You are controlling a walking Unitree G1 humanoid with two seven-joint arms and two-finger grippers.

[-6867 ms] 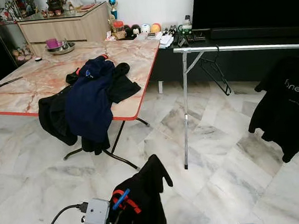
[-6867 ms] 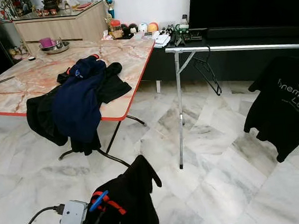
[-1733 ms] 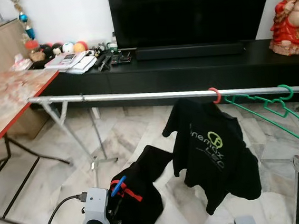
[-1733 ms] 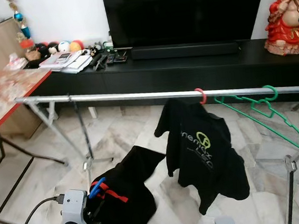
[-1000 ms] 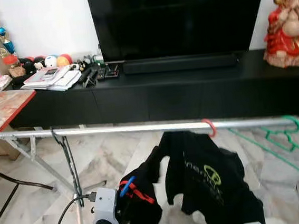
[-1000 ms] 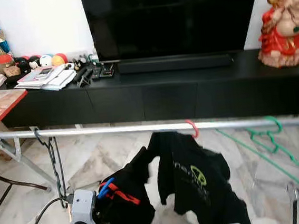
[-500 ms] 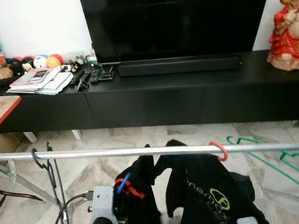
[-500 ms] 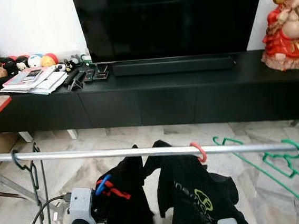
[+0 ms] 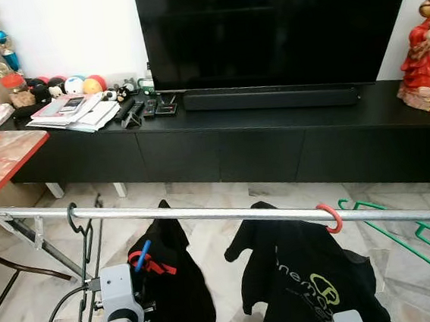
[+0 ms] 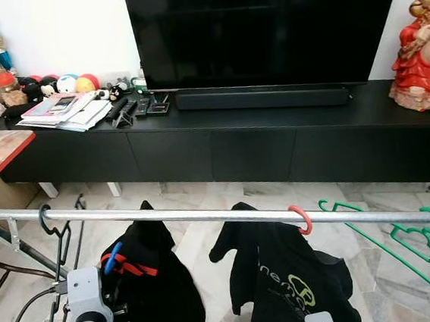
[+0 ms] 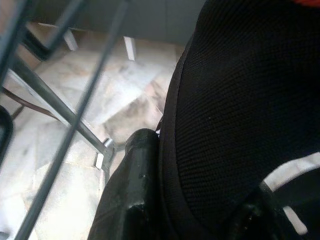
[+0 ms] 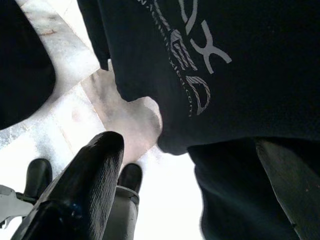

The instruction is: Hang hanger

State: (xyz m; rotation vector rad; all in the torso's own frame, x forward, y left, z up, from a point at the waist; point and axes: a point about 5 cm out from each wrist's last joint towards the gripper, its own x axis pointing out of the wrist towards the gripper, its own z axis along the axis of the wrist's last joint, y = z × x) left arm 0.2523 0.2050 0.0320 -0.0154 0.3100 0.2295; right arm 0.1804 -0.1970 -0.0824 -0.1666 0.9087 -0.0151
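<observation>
A silver clothes rail (image 9: 228, 214) runs across in front of me. Just behind it hangs a black garment (image 9: 178, 294) on a red hanger (image 9: 155, 264) with a blue hook (image 9: 139, 255), held up below the rail. My left gripper (image 11: 195, 180) is shut on this hanger, and the black cloth lies between its fingers (image 11: 132, 190). Lower right, my right gripper (image 12: 195, 150) stands open in front of a black printed T-shirt (image 9: 311, 289). That T-shirt hangs from the rail by a red hook (image 9: 329, 217).
An empty black hanger (image 9: 82, 246) hangs at the rail's left end, and green hangers (image 9: 427, 232) hang at its right end. Behind stand a low black TV cabinet (image 9: 221, 141), a red figurine (image 9: 427, 49) and a marble table corner (image 9: 1, 155).
The view has shifted. Relative to the rail, the held garment has moved left, away from the hung T-shirt and closer to the black hanger.
</observation>
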